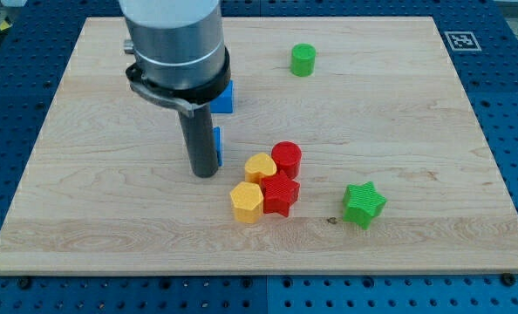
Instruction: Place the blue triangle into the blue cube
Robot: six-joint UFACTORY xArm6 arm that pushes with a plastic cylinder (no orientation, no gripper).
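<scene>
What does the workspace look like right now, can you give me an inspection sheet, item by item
Surface: wooden board on a blue perforated table.
Job's things: blue cube and blue triangle, both mostly hidden behind the arm; cube toward the view's top of the triangle, apart from it.
Clutter: green cylinder; green star; a cluster of red cylinder, yellow heart, red star and yellow hexagon.
Grippers: none; my tip sits just left of the blue triangle.
Cables: nothing seen.
Surroundings: a printed marker tag at the top right.
</scene>
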